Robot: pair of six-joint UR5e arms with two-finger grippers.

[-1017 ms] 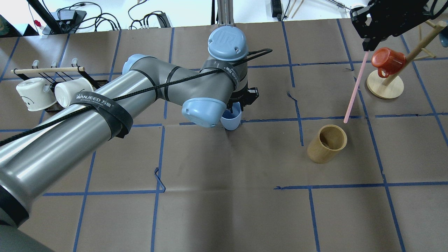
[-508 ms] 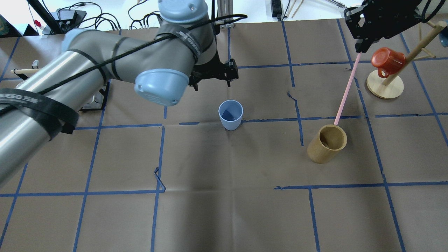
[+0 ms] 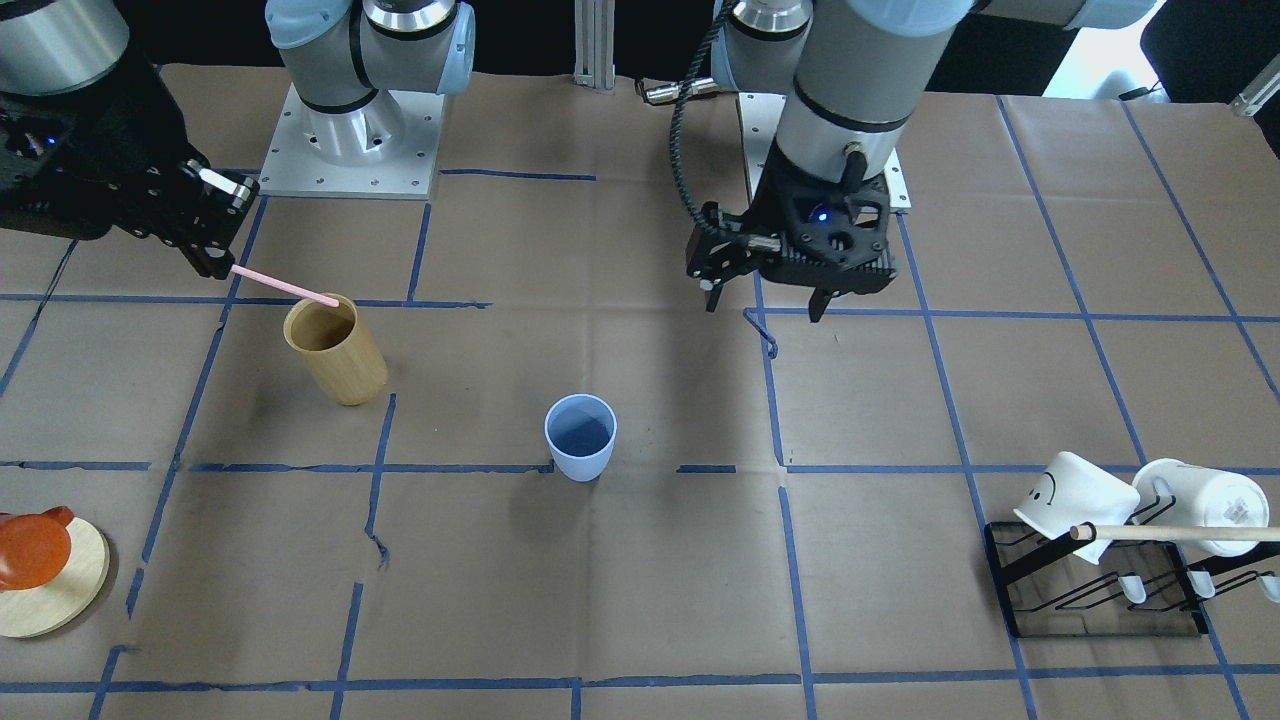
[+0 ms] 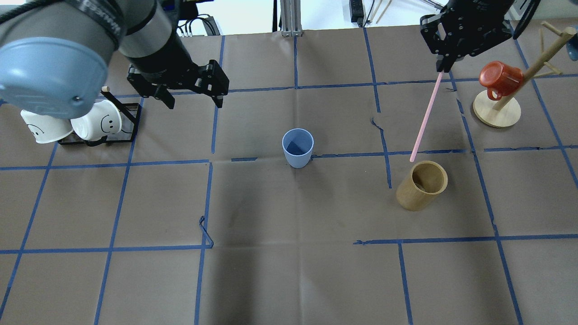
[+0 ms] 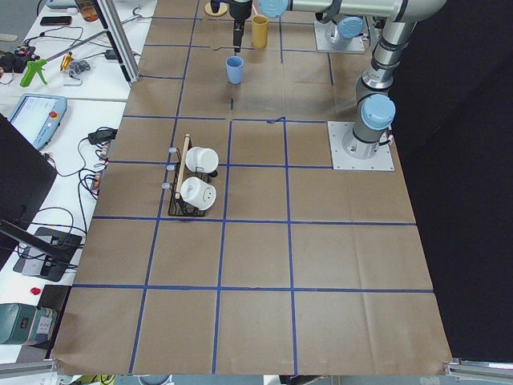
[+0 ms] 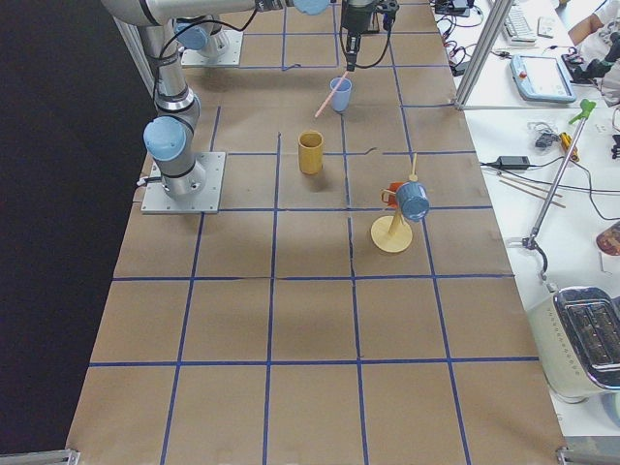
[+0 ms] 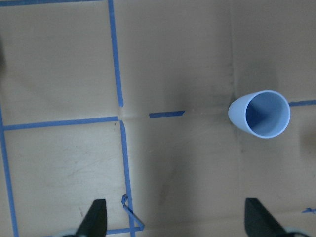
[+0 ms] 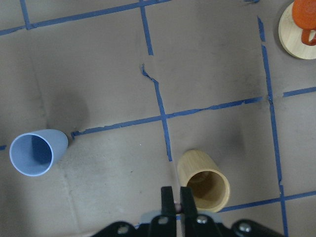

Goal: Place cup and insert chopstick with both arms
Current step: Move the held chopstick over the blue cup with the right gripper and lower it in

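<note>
One upright pale-blue cup (image 4: pixel 297 148), apparently empty; slim pink chopstick (image 4: pixel 425 121).

cup (image 4: pixel 297 147) mid-table | holder (image 4: pixel 422 186) right of it | rack (image 3: pixel 1090 603) far left

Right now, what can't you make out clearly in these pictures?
Chopstick tip: overhead view gives no depth, so its height above the wooden holder is unclear.
Chopstick shaft: right wrist view, hidden behind the right gripper's fingers.
Orange mug: front-facing view, cut off by the left edge.
White cups: overhead view, partly covered by the left arm.
</note>
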